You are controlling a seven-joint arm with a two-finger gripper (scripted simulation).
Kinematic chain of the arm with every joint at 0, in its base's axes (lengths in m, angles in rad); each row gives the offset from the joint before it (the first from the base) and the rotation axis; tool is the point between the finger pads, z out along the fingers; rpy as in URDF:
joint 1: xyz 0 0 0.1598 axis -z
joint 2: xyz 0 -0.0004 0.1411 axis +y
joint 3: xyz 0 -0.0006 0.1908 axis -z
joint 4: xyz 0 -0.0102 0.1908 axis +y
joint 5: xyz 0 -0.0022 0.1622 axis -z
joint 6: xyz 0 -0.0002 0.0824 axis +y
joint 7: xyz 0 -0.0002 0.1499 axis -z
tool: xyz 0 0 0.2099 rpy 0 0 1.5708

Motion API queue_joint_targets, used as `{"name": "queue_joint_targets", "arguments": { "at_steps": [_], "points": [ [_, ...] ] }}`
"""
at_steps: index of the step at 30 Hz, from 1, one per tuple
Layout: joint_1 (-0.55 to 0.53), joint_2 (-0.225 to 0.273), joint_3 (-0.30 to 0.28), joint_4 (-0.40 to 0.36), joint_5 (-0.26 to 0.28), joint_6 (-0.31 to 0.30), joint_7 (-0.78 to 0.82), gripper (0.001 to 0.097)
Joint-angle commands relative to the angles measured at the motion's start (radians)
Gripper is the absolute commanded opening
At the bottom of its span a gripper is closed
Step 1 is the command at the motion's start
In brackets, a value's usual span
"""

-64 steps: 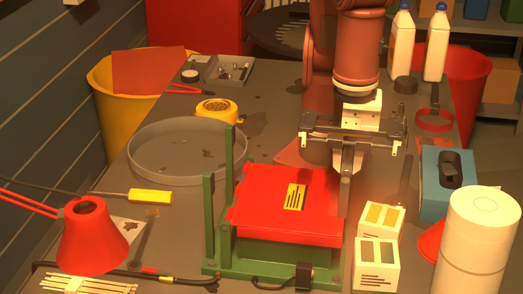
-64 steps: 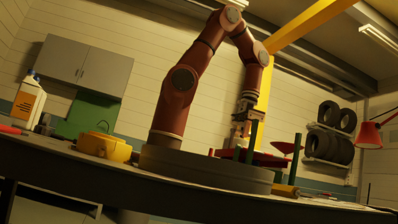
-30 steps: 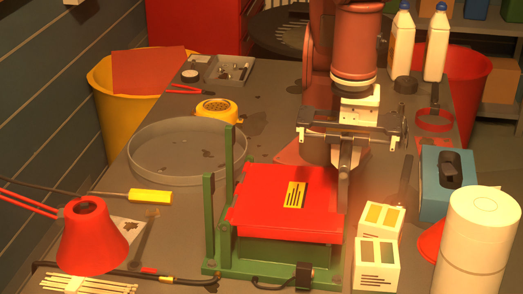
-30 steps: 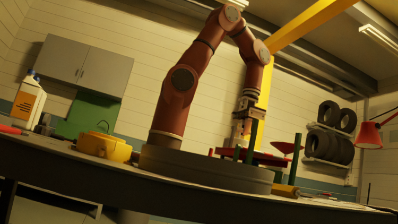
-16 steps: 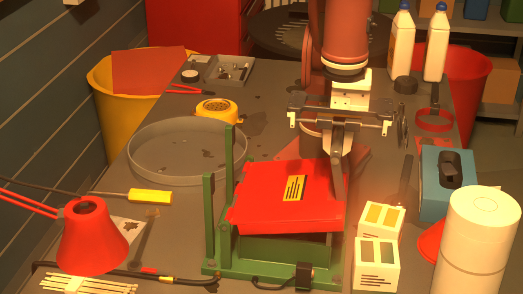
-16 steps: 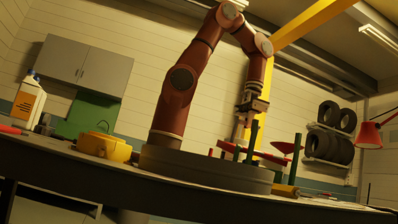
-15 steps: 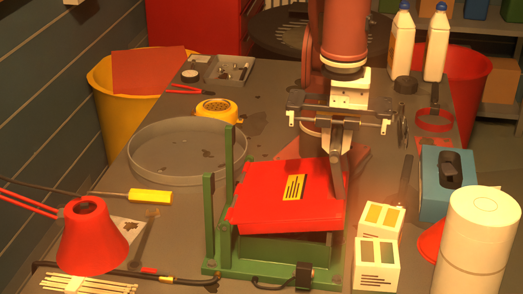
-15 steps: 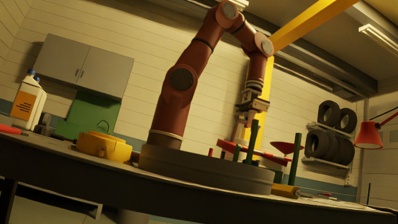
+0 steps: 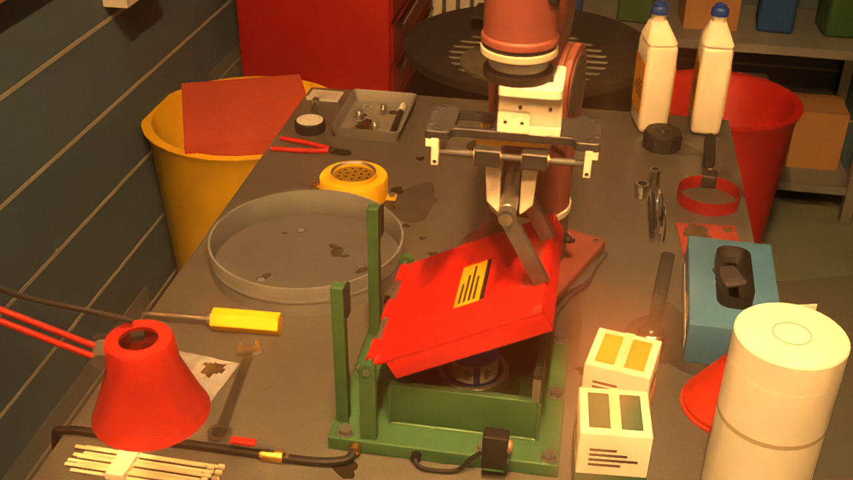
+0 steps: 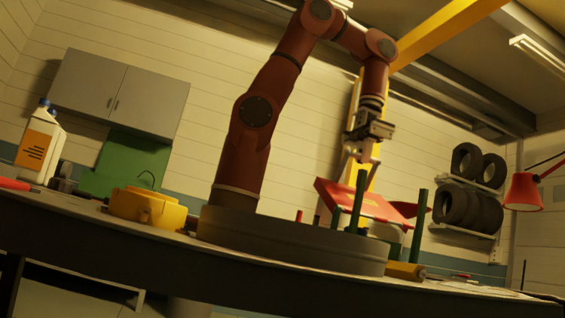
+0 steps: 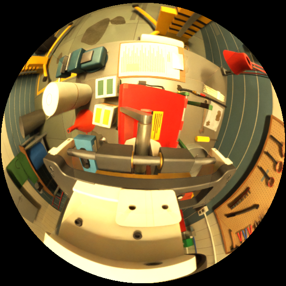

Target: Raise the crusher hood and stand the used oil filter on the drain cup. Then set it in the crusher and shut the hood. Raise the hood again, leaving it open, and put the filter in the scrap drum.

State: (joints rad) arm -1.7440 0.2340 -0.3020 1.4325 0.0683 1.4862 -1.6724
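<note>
At the front of the bench stands the green crusher (image 9: 441, 388). Its red hood (image 9: 471, 298) (image 11: 150, 117) is tilted part way up, hinged at the left. Under it the used oil filter (image 9: 477, 371), dark with a white label, sits inside the crusher. I have the hood's grey handle (image 9: 522, 239) (image 11: 141, 128) clamped in my gripper (image 9: 510, 203) (image 10: 365, 160) (image 11: 145, 160), above the hood's right edge. The yellow drain cup (image 9: 352, 178) (image 10: 146, 206) stands behind the round grey tray. The yellow scrap drum (image 9: 197, 161) is off the bench's left side, with a red sheet on it.
Two green posts (image 9: 358, 310) rise at the crusher's left. Two white boxes (image 9: 617, 394), a blue box (image 9: 728, 298) and a white roll (image 9: 775, 394) crowd its right. A round grey tray (image 9: 304, 245) and a red lamp (image 9: 146, 388) are to the left.
</note>
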Motion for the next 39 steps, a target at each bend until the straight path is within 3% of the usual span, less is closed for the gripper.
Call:
{"name": "queue_joint_targets", "arguments": {
  "at_steps": [1,20,29,39],
  "points": [
    [0.009,-0.002,0.004,-0.013,0.000,0.012,0.013,0.0023],
    [0.231,0.046,0.079,-0.259,-0.007,0.207,0.323,0.0023],
    [0.338,0.104,0.108,-0.358,-0.003,0.247,0.464,0.0023],
    [0.436,0.177,0.127,-0.437,0.002,0.253,0.587,0.0023]
  ]
}}
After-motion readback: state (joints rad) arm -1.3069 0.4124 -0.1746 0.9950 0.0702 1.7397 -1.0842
